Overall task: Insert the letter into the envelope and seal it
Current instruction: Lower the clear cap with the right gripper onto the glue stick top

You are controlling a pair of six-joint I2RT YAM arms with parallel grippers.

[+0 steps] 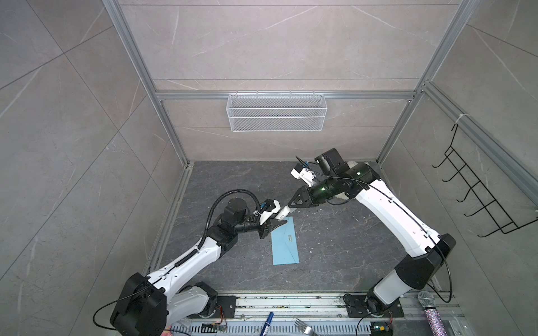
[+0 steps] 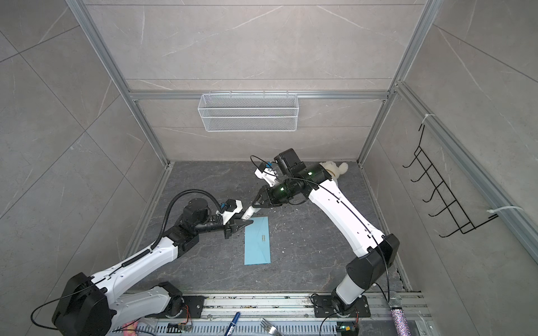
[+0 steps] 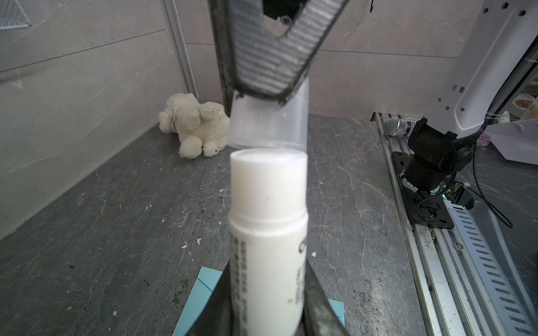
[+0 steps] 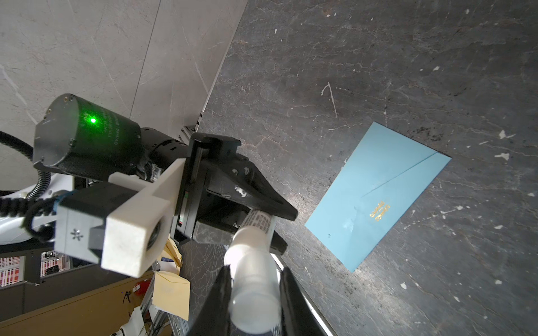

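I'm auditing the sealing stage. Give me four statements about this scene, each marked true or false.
1. The left pincer grips the glue stick. True.
2. The envelope bears small print on its upper face. True.
3. The right pincer holds the envelope. False: it grips the clear cap; the envelope lies on the table.
4. The plush toy lies on the envelope. False: it lies on the table by the far wall, well apart from the envelope.

Bright even light, soft shadows, blurred foreground
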